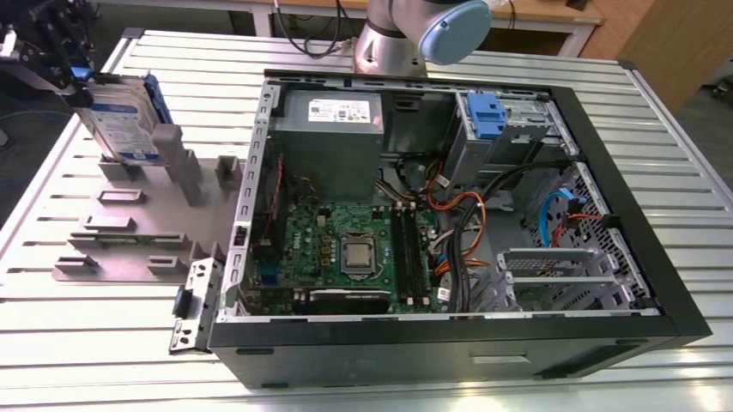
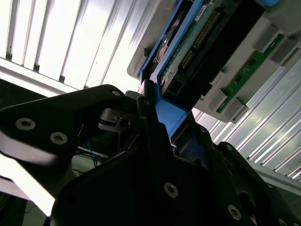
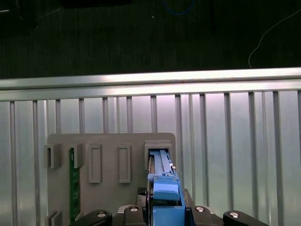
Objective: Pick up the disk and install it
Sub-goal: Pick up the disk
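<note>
**Gripper closed on the disk at the holder**

In the exterior view the gripper (image 1: 71,75) sits at the far corner of the table (image 1: 115,343), on that view's left, well apart from the open case (image 1: 458,335). Its fingers are closed on the top end of the disk (image 1: 120,116), which stands on edge, leaning a little, with its labelled face towards the camera.

The disk's lower end is at the upright slot of the grey holder (image 1: 137,223). I cannot tell whether it has come clear of the slot.

In the second wrist view the gripper (image 2: 164,113) clamps the blue rail of the disk (image 2: 188,47) from both sides, a black finger (image 2: 146,96) pressed flat against the rail's edge. The disk's circuit-board side shows here.

In the first wrist view the gripper (image 3: 164,207) holds the disk (image 3: 162,179) edge-on, the blue rail running down from it to the holder (image 3: 108,146). A green board (image 3: 73,183) stands in another slot of the holder, apart from the disk.
</note>
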Tool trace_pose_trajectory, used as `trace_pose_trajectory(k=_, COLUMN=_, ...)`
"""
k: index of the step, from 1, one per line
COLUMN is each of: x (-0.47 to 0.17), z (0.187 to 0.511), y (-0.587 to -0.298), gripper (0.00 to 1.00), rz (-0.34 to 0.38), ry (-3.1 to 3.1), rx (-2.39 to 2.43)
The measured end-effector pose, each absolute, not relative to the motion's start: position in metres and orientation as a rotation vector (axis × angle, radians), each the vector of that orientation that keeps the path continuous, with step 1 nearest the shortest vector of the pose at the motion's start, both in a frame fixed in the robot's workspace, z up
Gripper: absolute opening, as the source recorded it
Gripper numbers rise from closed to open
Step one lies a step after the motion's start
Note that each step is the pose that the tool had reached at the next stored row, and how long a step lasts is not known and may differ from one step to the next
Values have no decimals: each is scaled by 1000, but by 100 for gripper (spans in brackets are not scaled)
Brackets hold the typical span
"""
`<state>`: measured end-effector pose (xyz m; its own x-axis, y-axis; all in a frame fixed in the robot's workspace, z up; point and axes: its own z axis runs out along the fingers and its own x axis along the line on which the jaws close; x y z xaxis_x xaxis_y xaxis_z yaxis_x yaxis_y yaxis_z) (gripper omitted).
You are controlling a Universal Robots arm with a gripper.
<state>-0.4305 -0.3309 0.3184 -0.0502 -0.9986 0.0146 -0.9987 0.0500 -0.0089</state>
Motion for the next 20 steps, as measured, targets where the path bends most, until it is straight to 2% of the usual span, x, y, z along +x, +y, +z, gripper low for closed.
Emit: trace_pose_trajectory(k=20, x=-430, z=324, y=-331, gripper=36, rz=26, ry=-2273, rx=2162)
